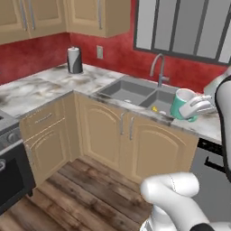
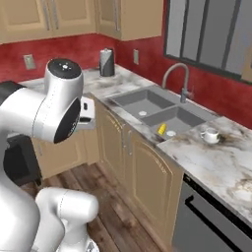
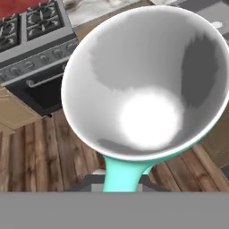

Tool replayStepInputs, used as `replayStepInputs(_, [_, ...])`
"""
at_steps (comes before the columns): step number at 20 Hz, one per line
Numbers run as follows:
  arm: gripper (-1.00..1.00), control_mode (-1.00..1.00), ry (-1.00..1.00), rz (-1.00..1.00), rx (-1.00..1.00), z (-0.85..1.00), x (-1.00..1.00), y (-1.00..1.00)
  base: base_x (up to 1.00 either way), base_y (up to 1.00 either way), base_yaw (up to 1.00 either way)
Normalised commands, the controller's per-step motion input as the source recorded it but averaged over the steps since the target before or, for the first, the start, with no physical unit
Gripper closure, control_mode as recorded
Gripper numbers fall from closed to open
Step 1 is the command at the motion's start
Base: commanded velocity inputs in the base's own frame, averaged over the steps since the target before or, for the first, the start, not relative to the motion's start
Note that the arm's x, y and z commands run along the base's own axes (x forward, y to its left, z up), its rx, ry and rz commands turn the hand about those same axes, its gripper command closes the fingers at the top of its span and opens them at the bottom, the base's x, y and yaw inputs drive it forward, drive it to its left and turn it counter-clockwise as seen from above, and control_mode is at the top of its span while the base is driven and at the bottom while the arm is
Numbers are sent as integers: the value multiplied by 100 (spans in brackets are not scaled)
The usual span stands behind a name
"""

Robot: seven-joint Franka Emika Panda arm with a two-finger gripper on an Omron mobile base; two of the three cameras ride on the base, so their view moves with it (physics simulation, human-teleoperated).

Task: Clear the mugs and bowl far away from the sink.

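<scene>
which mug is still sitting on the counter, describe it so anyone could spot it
Start at the dark grey two-basin sink with its gooseneck faucet. On the marble counter just past the sink's right end stands a small white mug. Squat and plain white, it differs from the teal mug, which the gripper holds in the air.

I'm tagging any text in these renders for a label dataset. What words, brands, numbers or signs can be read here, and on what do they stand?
None can be read.
teal mug, held in the gripper: plain, no print.
white mug on the counter right of the sink: plain.
dark canister by the wall: no label visible.
stove knobs: too small to show any markings.
</scene>
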Motion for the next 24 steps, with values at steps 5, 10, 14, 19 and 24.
replayStepInputs(5, [100, 100, 0, 0, 0, 0, 0, 0, -66, 100, 46])
replayStepInputs(10, [100, 100, 0, 0, 0, 0, 0, 0, -48, 100, 63])
replayStepInputs(14, [100, 100, 0, 0, 0, 0, 0, 0, -50, 100, 65])
replayStepInputs(19, [100, 100, 0, 0, 0, 0, 0, 0, -50, 100, 68])
replayStepInputs(24, [100, 100, 0, 0, 0, 0, 0, 0, -26, 100, 78])
